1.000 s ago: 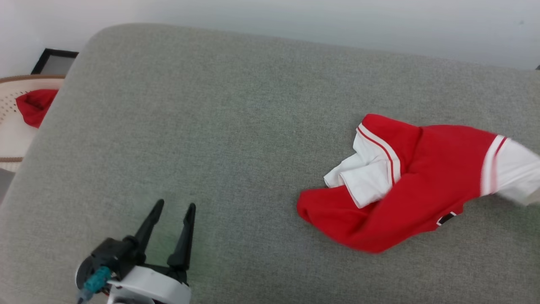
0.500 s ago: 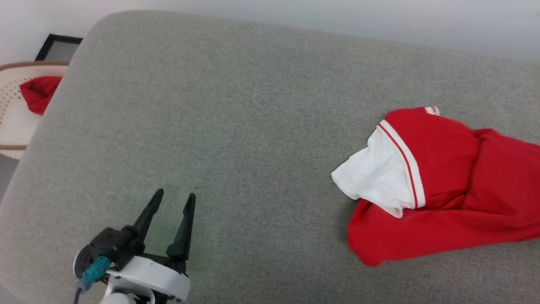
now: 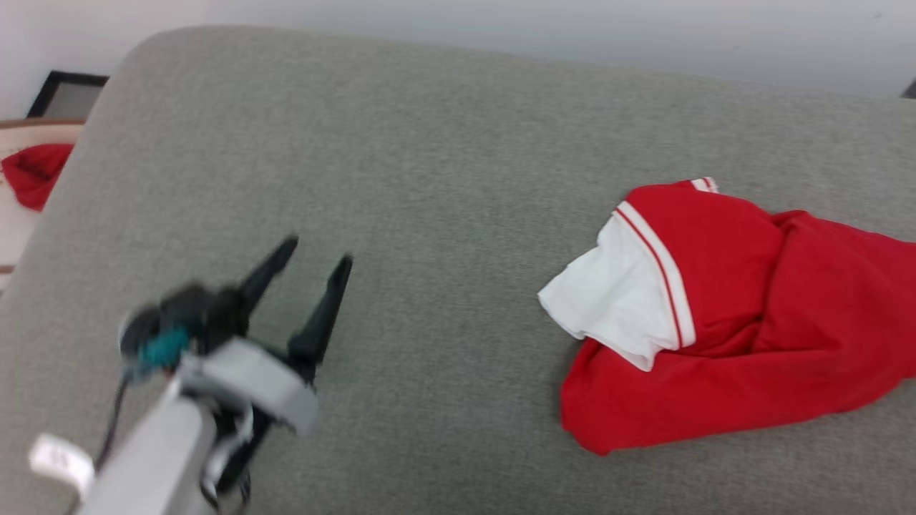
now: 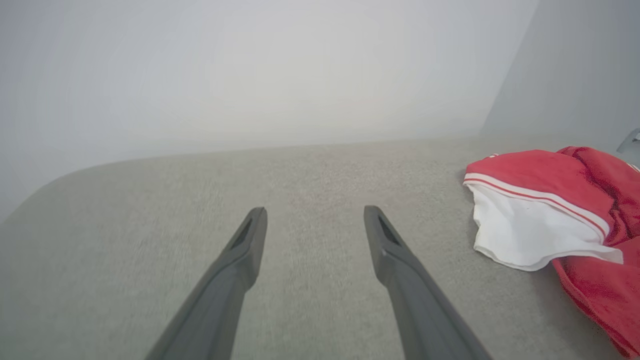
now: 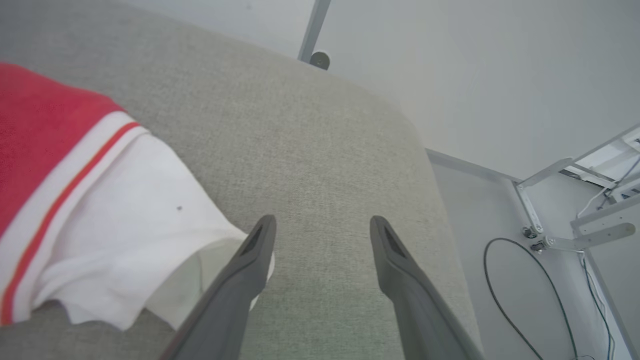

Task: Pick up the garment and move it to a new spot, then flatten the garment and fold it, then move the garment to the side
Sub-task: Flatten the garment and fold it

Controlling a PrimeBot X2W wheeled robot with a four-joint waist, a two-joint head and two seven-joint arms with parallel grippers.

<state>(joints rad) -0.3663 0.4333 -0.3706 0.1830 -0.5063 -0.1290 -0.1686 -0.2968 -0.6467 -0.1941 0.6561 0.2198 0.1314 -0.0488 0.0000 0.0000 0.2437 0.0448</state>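
Garment lay crumpled on grey cushion; left gripper and right gripper fingers apart, empty.

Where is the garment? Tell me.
The garment lies crumpled on the grey cushion at the head view's right, right of the left gripper; its white sleeve lies beside the right gripper in the right wrist view.

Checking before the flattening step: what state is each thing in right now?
jersey, crumpled in a heap on the cushion, not flat, not folded, held by neither hand.
left hand, open, empty, over bare cushion.
right hand, open, empty, beside the jersey's white sleeve.
red cloth, bunched, beyond the cushion's left end.
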